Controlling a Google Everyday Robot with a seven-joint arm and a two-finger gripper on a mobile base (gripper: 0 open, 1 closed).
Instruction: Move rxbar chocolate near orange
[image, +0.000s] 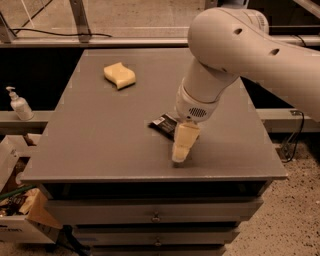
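Observation:
The rxbar chocolate (163, 123) is a flat black wrapper lying on the grey table (100, 135) near its middle; the arm hides its right half. My gripper (180, 154) hangs from the big white arm, pointing down, just in front of and right of the bar, its tip close to the table near the front edge. The orange is not in view.
A pale yellow wavy sponge (119, 75) lies at the table's back left. A soap bottle (19, 104) stands on a ledge left of the table, and a cardboard box (20, 220) sits on the floor below. Drawers run under the table's front edge.

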